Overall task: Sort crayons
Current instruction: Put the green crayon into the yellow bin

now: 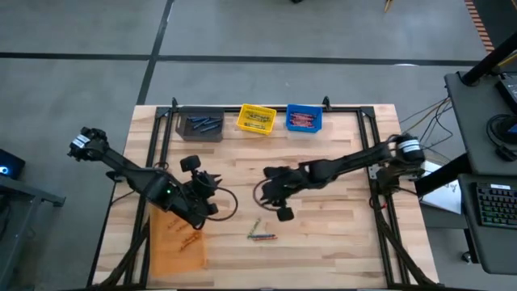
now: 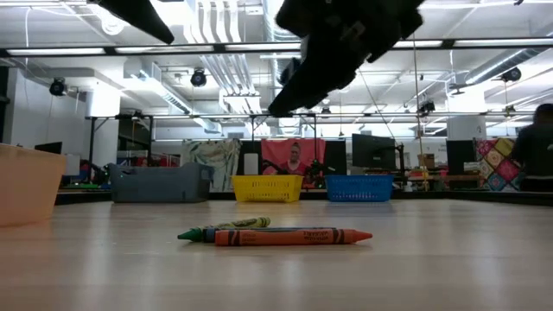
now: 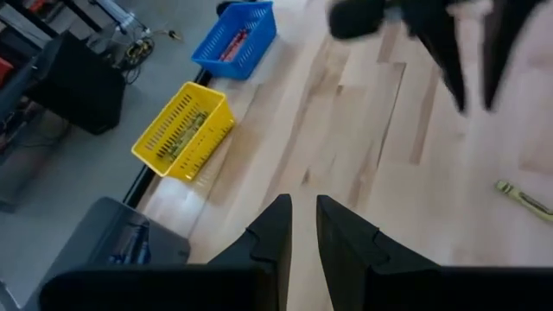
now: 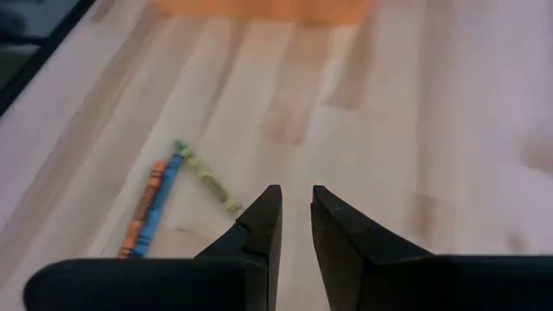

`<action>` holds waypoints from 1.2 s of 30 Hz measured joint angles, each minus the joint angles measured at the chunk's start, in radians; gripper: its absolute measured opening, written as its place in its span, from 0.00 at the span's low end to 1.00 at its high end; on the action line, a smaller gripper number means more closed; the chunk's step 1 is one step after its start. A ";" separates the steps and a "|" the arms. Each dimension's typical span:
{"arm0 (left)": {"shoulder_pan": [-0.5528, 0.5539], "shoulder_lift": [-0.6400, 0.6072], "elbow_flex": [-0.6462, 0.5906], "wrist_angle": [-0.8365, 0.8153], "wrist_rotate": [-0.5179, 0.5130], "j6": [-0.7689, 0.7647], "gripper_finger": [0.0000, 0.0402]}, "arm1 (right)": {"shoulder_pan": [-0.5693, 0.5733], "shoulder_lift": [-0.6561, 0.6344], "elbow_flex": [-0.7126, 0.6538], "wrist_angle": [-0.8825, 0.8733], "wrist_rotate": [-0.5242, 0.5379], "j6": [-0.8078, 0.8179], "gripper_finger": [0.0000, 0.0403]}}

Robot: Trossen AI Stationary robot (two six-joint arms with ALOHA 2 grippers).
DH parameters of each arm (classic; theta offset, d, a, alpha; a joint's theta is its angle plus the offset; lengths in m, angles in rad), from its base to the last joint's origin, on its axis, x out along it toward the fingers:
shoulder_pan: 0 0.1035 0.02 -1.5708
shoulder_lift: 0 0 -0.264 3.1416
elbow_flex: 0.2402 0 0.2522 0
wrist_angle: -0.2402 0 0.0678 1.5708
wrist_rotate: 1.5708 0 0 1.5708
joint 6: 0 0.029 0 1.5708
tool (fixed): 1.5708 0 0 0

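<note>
Pale wood planks make up my table, with three bins in a row along its far edge: the grey bin holds dark blue sticks, the yellow bin just beside it holds yellow-green ones, and the blue bin next along holds red ones. An orange bin sits at the near corner under my left arm, with a few orange sticks inside. Three loose crayons lie on bare wood, well on the near side of the yellow bin. My right gripper hangs above the table between the yellow bin and those crayons, fingers a narrow gap apart and holding nothing. My left gripper hovers beside the orange bin, also slightly parted and empty. Only the low view shows a person beyond and to the right of the blue bin; my right wrist view shows the loose crayons as orange, blue and yellow-green.
</note>
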 joint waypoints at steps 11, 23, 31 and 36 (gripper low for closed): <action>0.001 -0.011 -0.007 0.009 -0.096 -0.004 0.10 | 0.026 0.183 0.182 -0.186 -0.060 -0.078 0.14; 0.003 -0.010 -0.007 0.008 -0.213 -0.001 0.10 | 0.046 0.297 0.222 -0.182 -0.112 -0.071 0.15; 0.006 -0.009 -0.008 0.007 -0.213 -0.001 0.10 | 0.046 0.328 0.252 -0.167 -0.099 -0.048 0.15; 0.008 -0.009 -0.008 0.008 -0.214 0.015 0.10 | 0.045 0.317 0.253 -0.154 -0.058 -0.076 0.11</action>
